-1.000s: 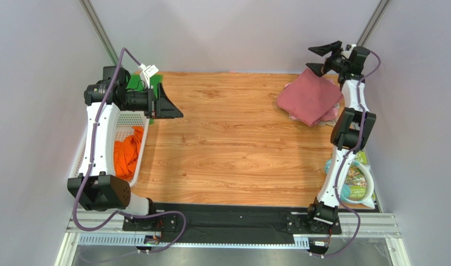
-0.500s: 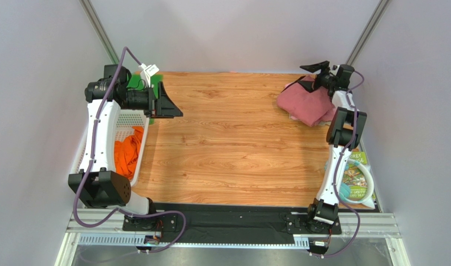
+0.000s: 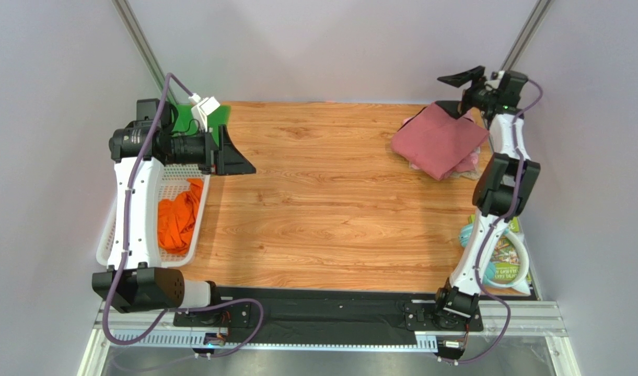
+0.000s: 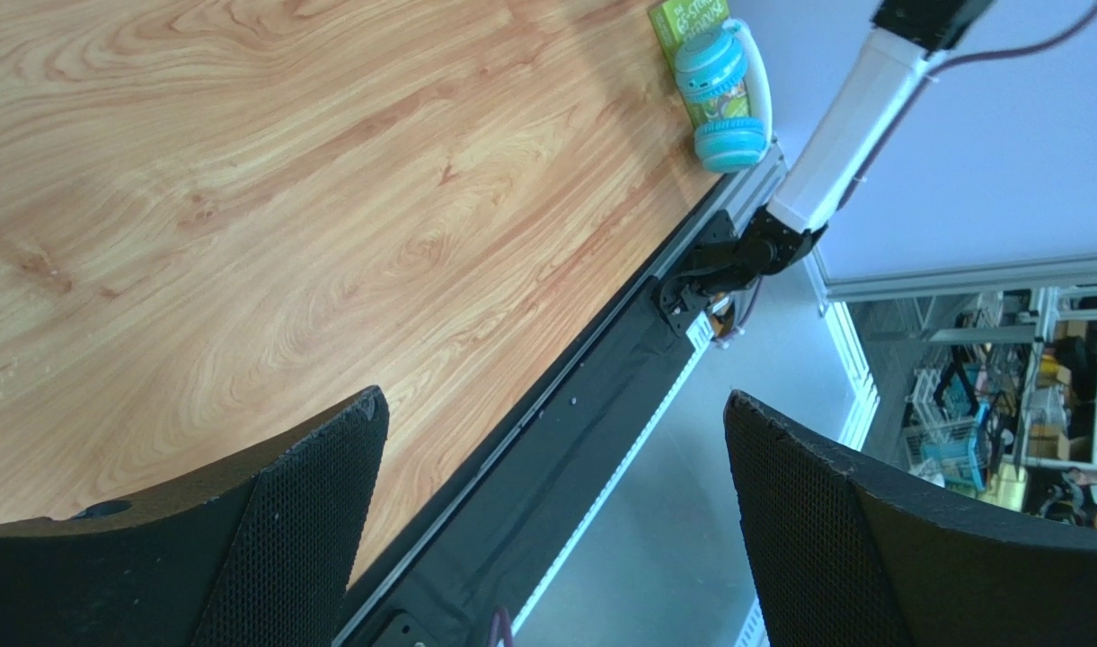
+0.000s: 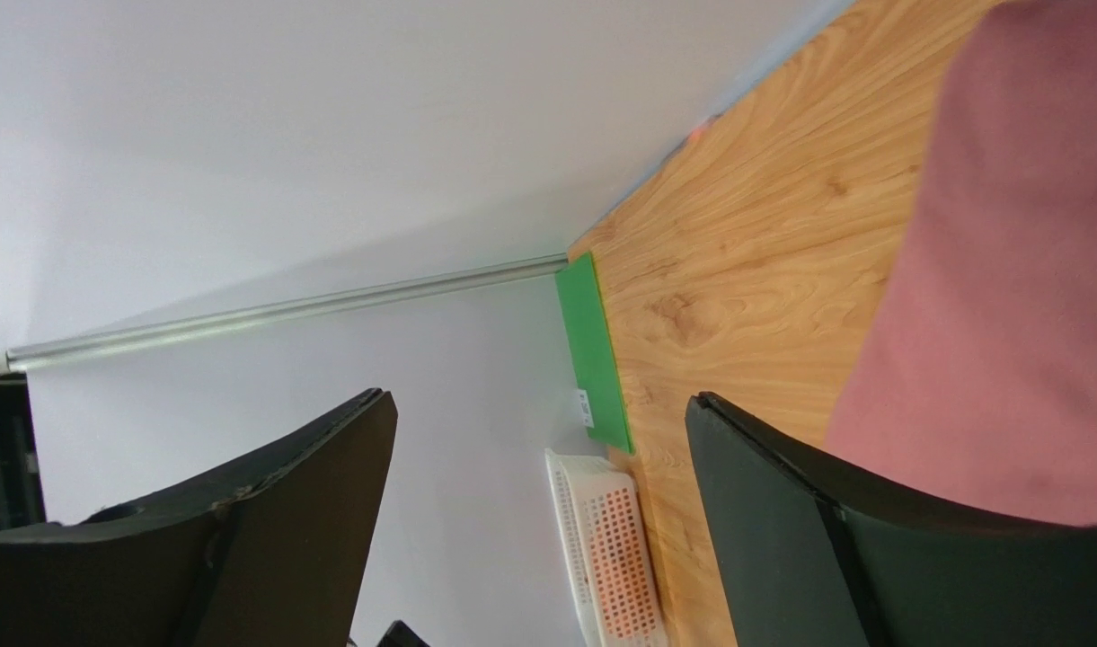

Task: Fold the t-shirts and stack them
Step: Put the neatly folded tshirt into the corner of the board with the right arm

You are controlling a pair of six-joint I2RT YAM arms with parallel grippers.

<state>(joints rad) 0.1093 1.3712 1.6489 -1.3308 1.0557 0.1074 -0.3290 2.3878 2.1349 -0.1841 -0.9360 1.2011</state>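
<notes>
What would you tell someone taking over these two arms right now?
Left gripper: open, empty, raised beside the white basket.
Right gripper: open, empty, above the dusty-rose t-shirt at the far right.
Done: that shirt is folded, lying on a pale pink t-shirt.
Left: the orange t-shirt lies crumpled in the basket; fold and stack it.
</notes>
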